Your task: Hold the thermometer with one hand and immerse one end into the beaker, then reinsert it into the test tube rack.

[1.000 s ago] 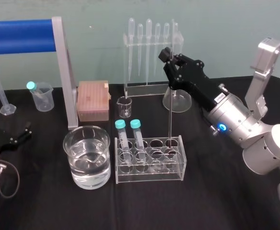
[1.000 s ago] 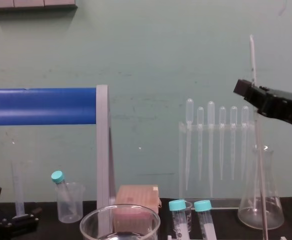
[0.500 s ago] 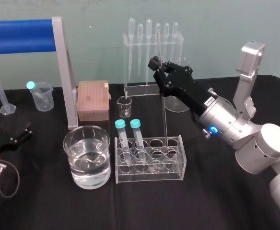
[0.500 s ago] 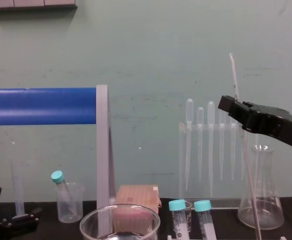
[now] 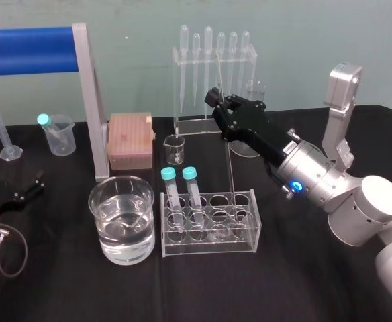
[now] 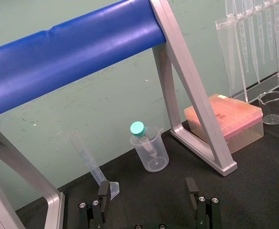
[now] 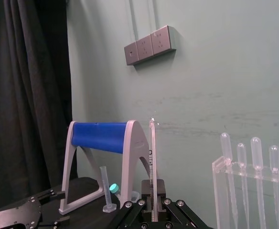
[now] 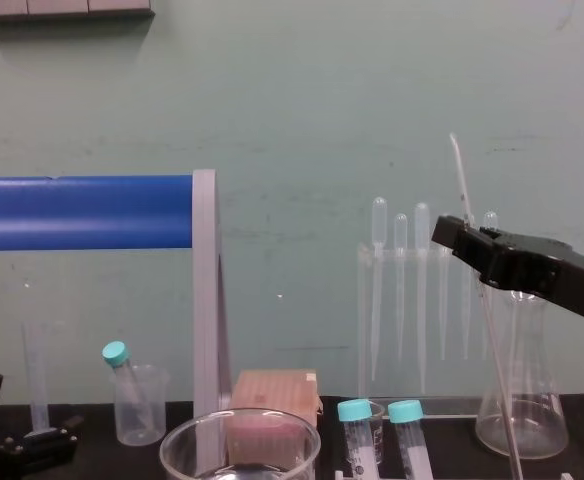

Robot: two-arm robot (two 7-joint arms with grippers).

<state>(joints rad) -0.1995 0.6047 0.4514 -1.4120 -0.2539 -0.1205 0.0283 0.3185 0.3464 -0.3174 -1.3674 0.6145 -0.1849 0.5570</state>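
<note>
Thermometer (image 7: 153,162) sits pinched between the closed fingers of the right gripper (image 5: 221,106), held well up its length so that a short part sticks out above the fingers and the long part hangs below. It leans a little, its top tipped toward the robot's left. Its lower end reaches down to the right-hand holes at the back of the test tube rack (image 5: 209,245); whether the tip is clear of the rack's top plate I cannot tell. The left gripper (image 6: 147,193) rests low over the black cloth far to the left, fingers spread apart and holding nothing.

The step in hand looks like lowering the rod into the rack. To do it well, lower it along the rod's own line, not sideways, since thin glass levered against the edge of a hole could snap. Only once the rod is seated in the rack should the gripper open. Two capped tubes (image 5: 180,176) stand between the rod and the beaker (image 5: 105,236), which is part full of water and stands just beside the rack, but the tip must go down into the rack's hole, not into the beaker.
</note>
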